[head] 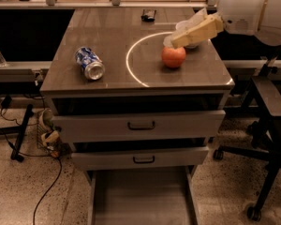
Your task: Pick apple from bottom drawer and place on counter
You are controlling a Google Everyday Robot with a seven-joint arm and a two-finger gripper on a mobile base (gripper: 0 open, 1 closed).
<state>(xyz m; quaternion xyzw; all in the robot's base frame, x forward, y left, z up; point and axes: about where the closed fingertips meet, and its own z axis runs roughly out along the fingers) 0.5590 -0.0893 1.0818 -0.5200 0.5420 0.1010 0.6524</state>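
Observation:
The red-orange apple (173, 56) sits on the grey-brown counter (107, 41), inside the white circle line (129, 60) near its right side. My gripper (172, 40) hangs just above and behind the apple, reaching in from the upper right, with its tan fingers (196, 31) spread and clear of the fruit. The bottom drawer (143, 198) is pulled out below the cabinet and its grey floor is bare.
A blue-and-white can (90, 63) lies on its side on the counter's left. A white bowl (193, 44) sits behind my fingers, and a small black object (148, 15) lies at the far edge. An office chair (271, 111) stands to the right, with cables (47, 139) on the floor to the left.

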